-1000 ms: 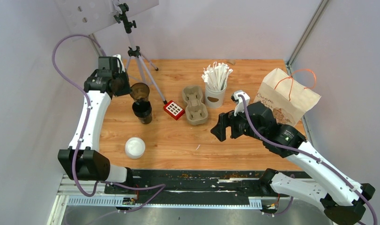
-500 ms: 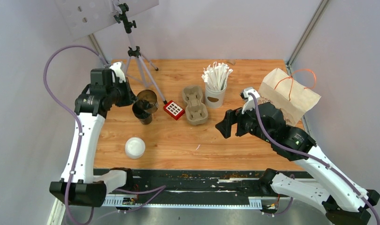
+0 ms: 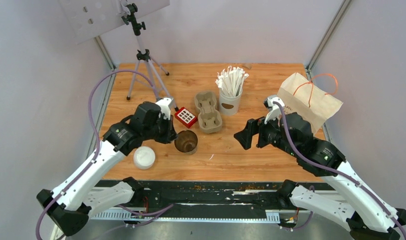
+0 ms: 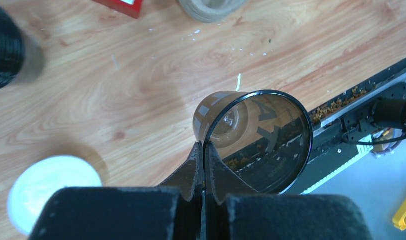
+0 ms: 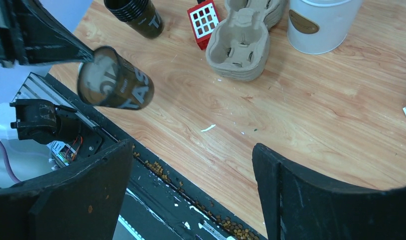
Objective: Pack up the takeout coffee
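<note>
- Setting the pinched cup down upright is judged to be the step in hand. The white lid (image 3: 144, 157), lying flat near the front edge of the desk (image 3: 271, 75), should be left within reach.
- The left gripper (image 4: 205, 150) is clenched on the rim of a lidless dark brown cup (image 3: 186, 141), which is held off the desk at its front middle. The thin wall should be lowered level and not squeezed harder.
- The right gripper (image 5: 190, 147) hangs with its jaws spread wide and nothing held. It could be used to steady the base.
- Farther back, the pulp cup tray (image 3: 208, 111) and the paper bag (image 3: 308, 100) are best left unbumped.
</note>
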### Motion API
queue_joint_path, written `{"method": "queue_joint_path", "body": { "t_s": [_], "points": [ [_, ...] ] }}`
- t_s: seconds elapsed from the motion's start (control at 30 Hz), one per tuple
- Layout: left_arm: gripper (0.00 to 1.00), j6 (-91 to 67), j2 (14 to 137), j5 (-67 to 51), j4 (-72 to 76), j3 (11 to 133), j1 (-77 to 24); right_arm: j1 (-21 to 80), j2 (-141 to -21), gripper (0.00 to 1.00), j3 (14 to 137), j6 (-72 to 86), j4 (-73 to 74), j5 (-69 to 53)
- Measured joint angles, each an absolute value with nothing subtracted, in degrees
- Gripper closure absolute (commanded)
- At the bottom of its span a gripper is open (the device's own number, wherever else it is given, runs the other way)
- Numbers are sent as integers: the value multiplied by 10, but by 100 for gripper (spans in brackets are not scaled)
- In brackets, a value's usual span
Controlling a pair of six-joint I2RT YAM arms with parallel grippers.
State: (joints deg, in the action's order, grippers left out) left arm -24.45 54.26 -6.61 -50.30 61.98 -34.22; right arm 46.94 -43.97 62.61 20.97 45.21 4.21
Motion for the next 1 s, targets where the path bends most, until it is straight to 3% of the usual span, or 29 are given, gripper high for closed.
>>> {"method": "queue_joint_path", "body": {
  "t_s": [0.43, 1.0],
  "points": [
    [100, -287, 660, 43, -391, 601, -524, 469, -412, 11, 623, 212, 469, 52],
    [100, -319, 721, 69, -309, 516, -535, 469, -393, 13, 602, 227, 495, 71]
  ]
}}
